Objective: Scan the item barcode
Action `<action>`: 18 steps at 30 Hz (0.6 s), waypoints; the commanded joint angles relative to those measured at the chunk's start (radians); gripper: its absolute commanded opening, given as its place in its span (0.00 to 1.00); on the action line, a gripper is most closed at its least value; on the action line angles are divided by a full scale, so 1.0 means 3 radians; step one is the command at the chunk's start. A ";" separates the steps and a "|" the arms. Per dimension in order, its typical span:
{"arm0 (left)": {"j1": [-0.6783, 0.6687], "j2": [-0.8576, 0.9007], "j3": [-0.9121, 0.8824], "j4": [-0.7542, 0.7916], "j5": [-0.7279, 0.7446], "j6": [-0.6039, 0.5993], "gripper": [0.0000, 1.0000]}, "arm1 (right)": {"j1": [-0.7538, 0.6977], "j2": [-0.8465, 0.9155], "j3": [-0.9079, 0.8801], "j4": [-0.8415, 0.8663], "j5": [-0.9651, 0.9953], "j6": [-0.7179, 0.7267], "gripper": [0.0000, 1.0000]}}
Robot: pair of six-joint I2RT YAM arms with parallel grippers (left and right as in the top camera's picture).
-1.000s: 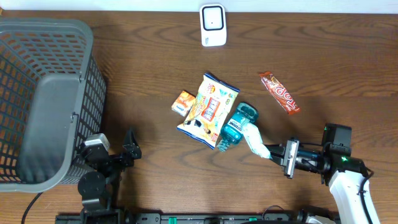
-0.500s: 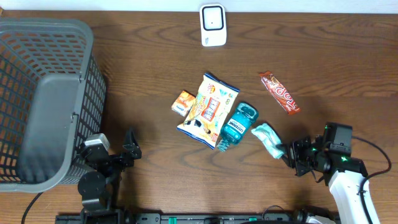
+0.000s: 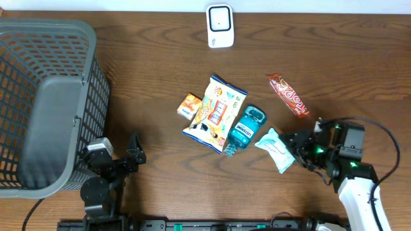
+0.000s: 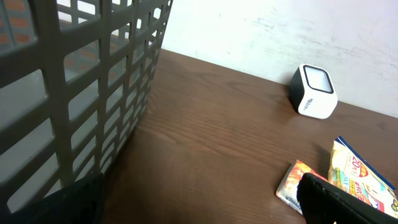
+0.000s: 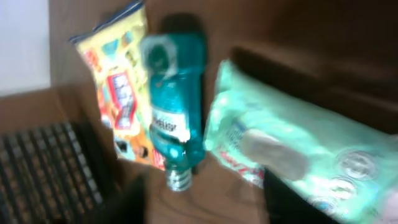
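The white barcode scanner (image 3: pixel 219 25) stands at the table's far edge, also in the left wrist view as the scanner (image 4: pixel 314 92). A pale green wipes pack (image 3: pixel 276 149) lies flat on the table beside a teal mouthwash bottle (image 3: pixel 246 128). My right gripper (image 3: pixel 294 146) sits just right of the pack, open. In the blurred right wrist view the wipes pack (image 5: pixel 292 149) lies against the right finger, and bare wood shows between the fingers of the right gripper (image 5: pixel 205 202). My left gripper (image 3: pixel 136 154) rests open near the basket, nothing in the left gripper (image 4: pixel 199 205).
A yellow snack bag (image 3: pixel 215 114) and a small orange box (image 3: pixel 189 106) lie left of the bottle. A red candy bar (image 3: pixel 289 95) lies to the upper right. A tall grey mesh basket (image 3: pixel 48 102) fills the left side, close to the left arm.
My right gripper has opened and let go of the wipes pack, which now lies on the table by the bottle. The right wrist has turned and shifted slightly farther back. The left arm is still.
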State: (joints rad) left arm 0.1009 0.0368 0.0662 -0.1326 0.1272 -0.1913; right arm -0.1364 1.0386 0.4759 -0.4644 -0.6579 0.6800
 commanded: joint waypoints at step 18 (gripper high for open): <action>-0.0006 0.0000 -0.0083 -0.0028 -0.0028 -0.0043 0.98 | 0.2678 -0.0018 0.1132 -0.1092 0.3889 -0.0512 0.93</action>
State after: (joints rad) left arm 0.1009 0.0368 0.0662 -0.1322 0.1272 -0.1917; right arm 0.6056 1.0187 0.7963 -0.7570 0.1856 0.5362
